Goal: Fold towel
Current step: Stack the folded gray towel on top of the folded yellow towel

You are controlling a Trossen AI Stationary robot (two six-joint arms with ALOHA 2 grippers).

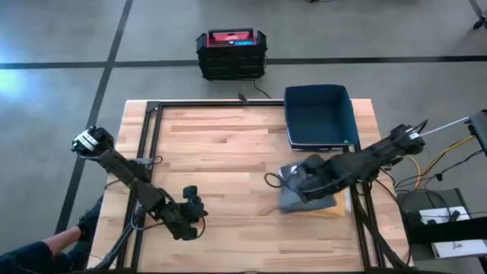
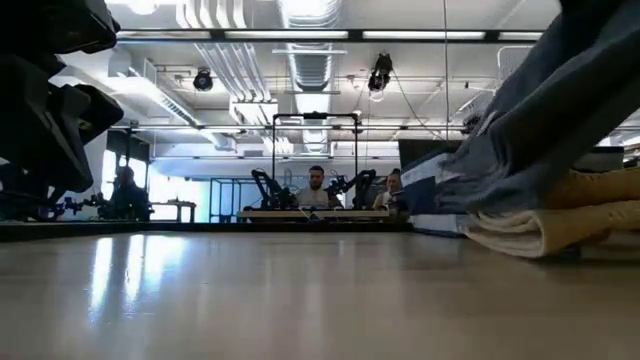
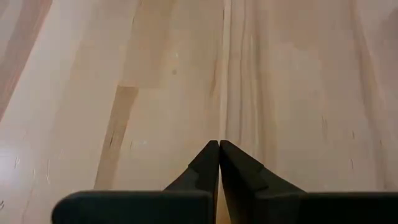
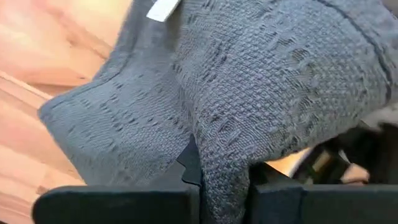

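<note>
**Towel pinched at the stack**

Cloth fills the right wrist view: a grey waffle-weave towel [image 4: 261, 81] is clamped between the fingers of the right gripper [image 1: 308, 176], which have closed on a bunched fold of it. Seen from above, the towel [image 1: 298, 196] lies at about four o'clock from the table's centre, draped over a folded tan towel [image 1: 329, 208] beneath it. The grip on a raised edge looks chosen so the fabric can be drawn over itself, though which fold this is cannot be judged.

The left gripper [image 1: 192, 204] waits at about seven o'clock over bare wood, its fingers [image 3: 205, 168] pressed together on nothing, well apart from the cloth.

Counted: two arms, at least three towels, one dark blue plastic bin [image 1: 319, 116] at one o'clock on the wooden table [image 1: 221, 144], and one black crate with a red lid [image 1: 230, 52] on the floor beyond at twelve.
</note>
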